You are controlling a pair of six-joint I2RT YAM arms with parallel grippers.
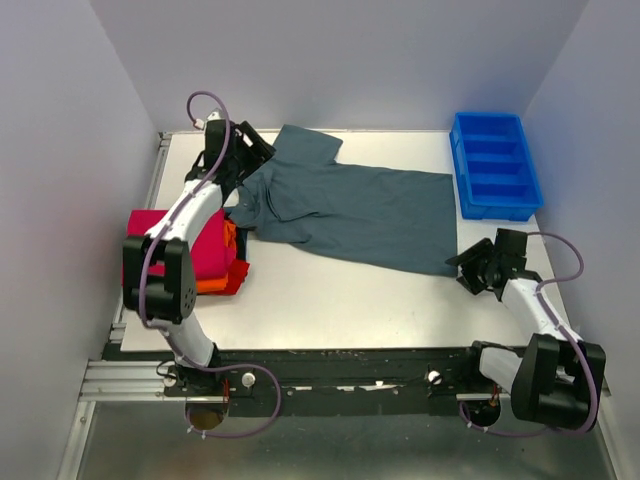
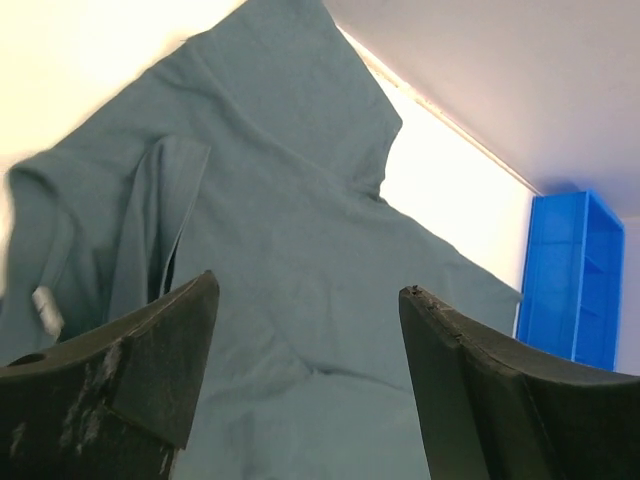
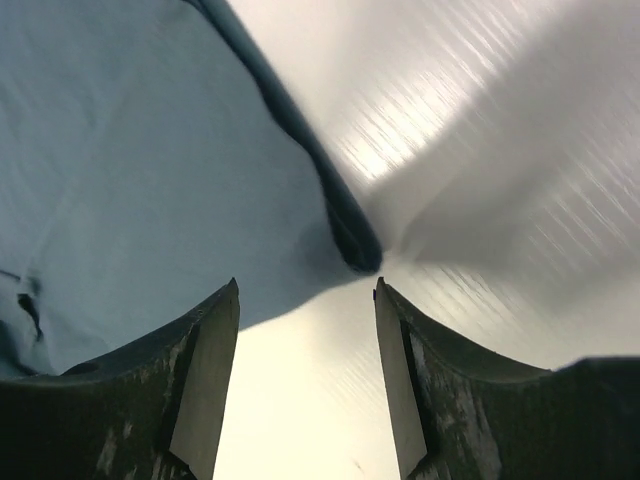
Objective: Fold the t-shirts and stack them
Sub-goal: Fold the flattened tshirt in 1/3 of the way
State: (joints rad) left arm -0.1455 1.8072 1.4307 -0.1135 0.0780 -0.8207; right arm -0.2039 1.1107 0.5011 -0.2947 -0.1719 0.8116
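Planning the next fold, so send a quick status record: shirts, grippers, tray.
grey shirt: spread out, unfolded, mid-table
pink shirt: folded, left edge, on top of the orange shirt
left gripper: open, over the grey shirt's collar end
right gripper: open, at its hem corner
tray: far right corner

Open passage along near table (image 1: 340, 305) front; hemmed far right by blue tray (image 1: 495, 165), left by folded stack (image 1: 212, 258), mid-table by spread grey-blue shirt (image 1: 370, 210).
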